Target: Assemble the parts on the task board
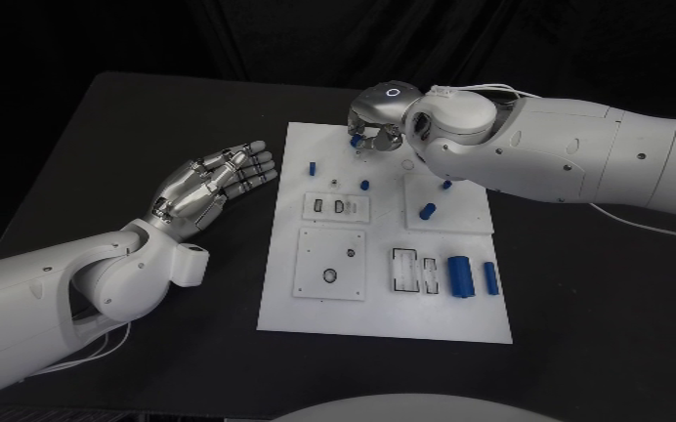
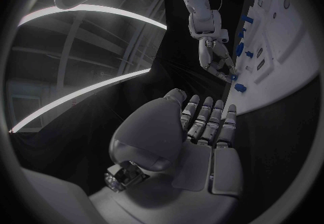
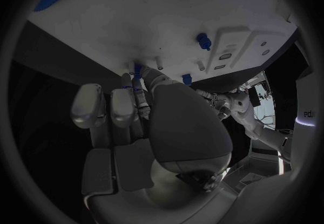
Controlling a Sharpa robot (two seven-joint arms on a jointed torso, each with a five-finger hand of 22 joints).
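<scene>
Right hand (image 1: 378, 129) curled over the far edge of the board (image 1: 382, 319), silver fingers bunched and pointed down at a small blue part (image 1: 354, 138) by the far left corner. From the right wrist, fingertips (image 3: 137, 79) part open round a thin blue peg (image 3: 137, 68) whose end meets the white surface (not yet held, by the look of it, between thumb and finger). Smooth, glossy white arm shell (image 1: 535, 153) behind it, rounded at the wrist.

Left hand (image 1: 211, 186) flat and wide over the black table (image 1: 127, 129), just beside the board's left edge, palm up, fingers straight and slightly spread, gripping nothing. Metallic segmented fingers (image 2: 202, 121) with dark pads; palm plate smooth and grey.

Board matte white, rectangular, with raised square plates and shallow slots. On it: short blue peg (image 1: 313, 168) near the left edge, another (image 1: 365, 186) mid-board, a tilted one (image 1: 428, 212) on the right plate, one more (image 1: 446, 185) tucked at the right arm's edge. Near the front right, two blue cylinders lying side by side, a thick one (image 1: 461, 276) and a thin one (image 1: 491, 278), beside a slotted recess (image 1: 408, 271). Dark ring (image 1: 330, 276) on the front left plate.

Loose parts all well apart from the left hand; cylinders far from the right one, pegs nearer it.
</scene>
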